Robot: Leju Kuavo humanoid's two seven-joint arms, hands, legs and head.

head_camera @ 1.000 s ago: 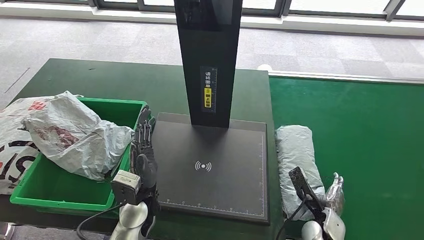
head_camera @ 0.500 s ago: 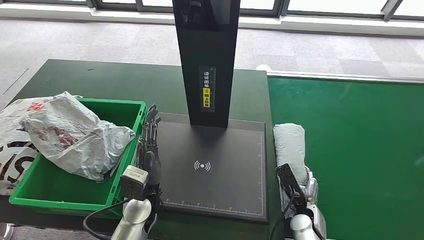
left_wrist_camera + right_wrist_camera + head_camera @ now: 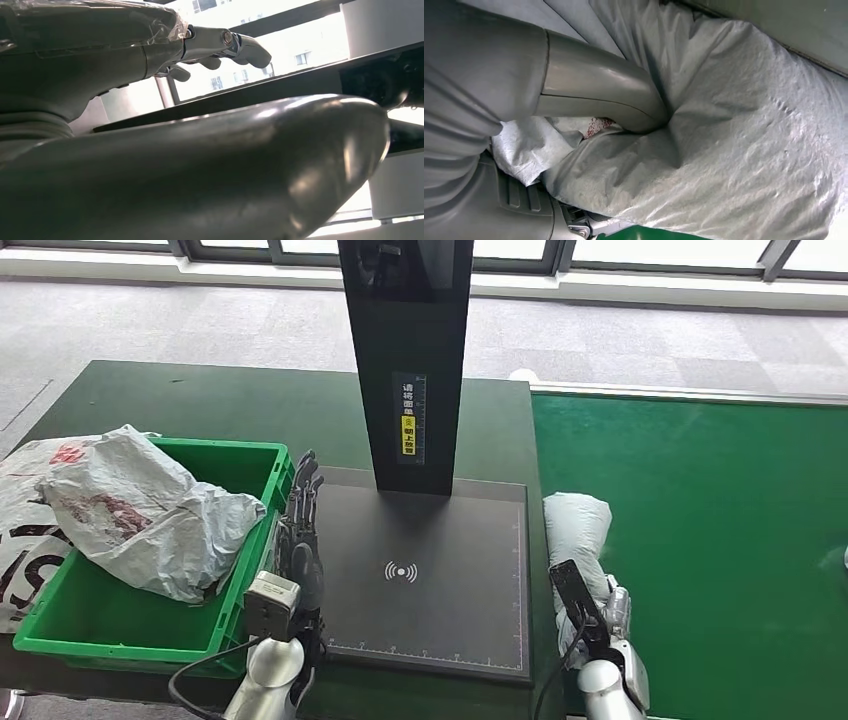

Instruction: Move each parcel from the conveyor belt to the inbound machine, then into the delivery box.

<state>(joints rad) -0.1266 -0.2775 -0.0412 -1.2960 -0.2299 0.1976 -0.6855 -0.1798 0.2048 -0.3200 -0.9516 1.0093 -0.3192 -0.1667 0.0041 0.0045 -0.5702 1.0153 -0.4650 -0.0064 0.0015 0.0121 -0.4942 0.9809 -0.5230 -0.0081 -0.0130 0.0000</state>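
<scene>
Right hand: the right hand is seen at the left edge of the conveyor belt, closed on the near end of the grey parcel; in the right wrist view the thick thumb is pressed into the crumpled grey wrap, so the parcel is held.
Grey parcel: it is laid lengthwise along the belt's left edge, just beside the inbound machine, with its far end bunched up and free of the hand.
Left hand: the left hand is stretched out flat, fingers straight and apart, nothing held; it is placed along the left edge of the machine's dark plate, between the plate and the green box. In the left wrist view its fingers are seen extended.
Inbound machine: a dark flat plate with a wireless mark at its middle is set on the bench, and a black upright column with a yellow label is raised at its far side.
Green box: a crumpled white bag with red print is lodged in it, overhanging its left wall.
</scene>
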